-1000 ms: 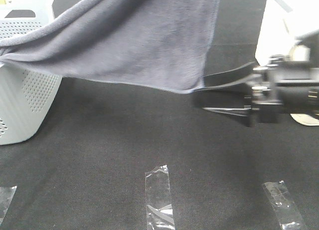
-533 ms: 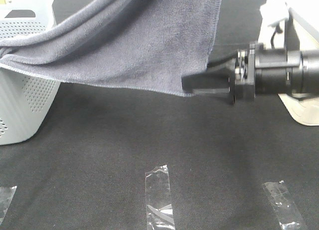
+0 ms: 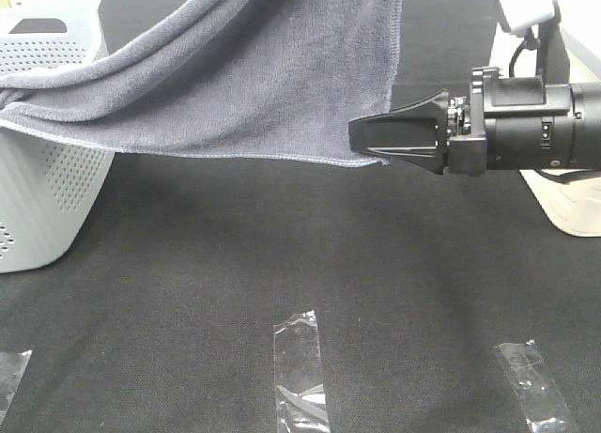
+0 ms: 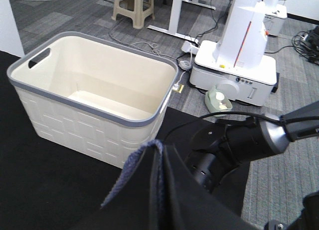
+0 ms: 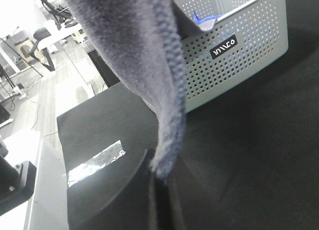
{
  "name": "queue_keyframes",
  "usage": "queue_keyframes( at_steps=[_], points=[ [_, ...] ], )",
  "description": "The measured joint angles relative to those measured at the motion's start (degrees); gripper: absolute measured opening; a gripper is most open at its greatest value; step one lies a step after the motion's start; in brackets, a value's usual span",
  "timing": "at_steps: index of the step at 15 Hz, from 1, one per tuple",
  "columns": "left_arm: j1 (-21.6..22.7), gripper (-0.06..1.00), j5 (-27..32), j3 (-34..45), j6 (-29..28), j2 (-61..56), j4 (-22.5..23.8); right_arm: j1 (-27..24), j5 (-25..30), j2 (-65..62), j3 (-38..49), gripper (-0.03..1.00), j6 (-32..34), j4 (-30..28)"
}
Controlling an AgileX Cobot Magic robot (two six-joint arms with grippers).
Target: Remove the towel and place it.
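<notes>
Right gripper (image 3: 357,138) is closed on the lower corner of the towel (image 3: 254,76). The wrist view shows the stitched hem pinched right at the tips. Left gripper (image 4: 160,162) is out of the overhead shot, but its own camera shows it shut on a fold of the towel's edge. So you've got two holds, with the cloth slung in the air between them above the tabletop (image 3: 282,255).

The left end of the towel is not free yet. It lies over the rim of the grey basket (image 3: 47,151).

For this step:
- The right bite looks shallow, just the corner hem. Move slowly and don't jerk, or it'll likely slip out.
- Raise both arms together and keep them spread, so the cloth stays taut enough not to sag onto the tabletop.
- Lift up and away from the grey basket rather than pulling sideways. It looks light, and a drag across the rim could tip or slide it.
- Check that the tail has cleared the rim before you traverse.

Containers:
- Grey basket: perforated. A bright blue cloth (image 5: 204,18) shows inside at the rim — leave it there. I can't see what else is in it.
- Cream basket (image 4: 94,90): grey rim, empty as far as the left wrist view shows. It's probably the drop target, but that's a guess — the task doesn't name one.
</notes>
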Motion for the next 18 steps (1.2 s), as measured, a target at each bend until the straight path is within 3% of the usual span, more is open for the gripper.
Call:
queue_keyframes(
  at_steps=[2,4,7,9,10,11,12,13,15,18],
  points=[
    [0.0,0.0,-0.9,0.0,-0.6,0.0,2.1,0.0,-0.1,0.0,-0.5,0.0,5.1,-0.1],
    [0.0,0.0,-2.8,0.0,-2.6,0.2,7.0,0.0,-1.1,0.0,-3.7,0.0,15.2,-2.3],
    [0.1,0.0,-5.3,0.0,-13.0,2.1,22.9,0.0,-3.2,-0.2,-13.4,0.0,40.3,-19.8],
    [2.1,0.0,-5.4,0.0,-22.4,4.5,35.6,0.0,-3.4,-1.3,-22.3,0.0,56.7,-35.4],
    [4.1,0.0,-5.5,0.0,-26.3,5.3,38.8,0.1,-3.6,-2.1,-27.4,0.0,65.3,-43.9],
    [4.1,0.0,-5.5,0.0,-26.3,5.3,38.8,0.1,-3.6,-2.1,-27.4,0.0,65.3,-43.9],
    [8.0,0.0,-6.5,0.0,-30.1,6.2,40.6,0.1,-3.4,-2.4,-35.1,0.0,76.4,-54.6],
    [10.5,0.0,-7.0,0.0,-31.1,6.6,40.6,0.1,-3.4,-2.4,-40.3,0.0,82.7,-61.9],
    [13.1,0.0,-7.9,0.0,-31.4,6.9,37.9,0.1,-3.7,-2.4,-49.4,0.0,91.0,-71.2],
    [13.2,0.0,-12.6,0.1,-28.9,2.7,36.3,0.1,-3.7,-2.4,-62.7,0.0,92.9,-74.9]
  ],
)
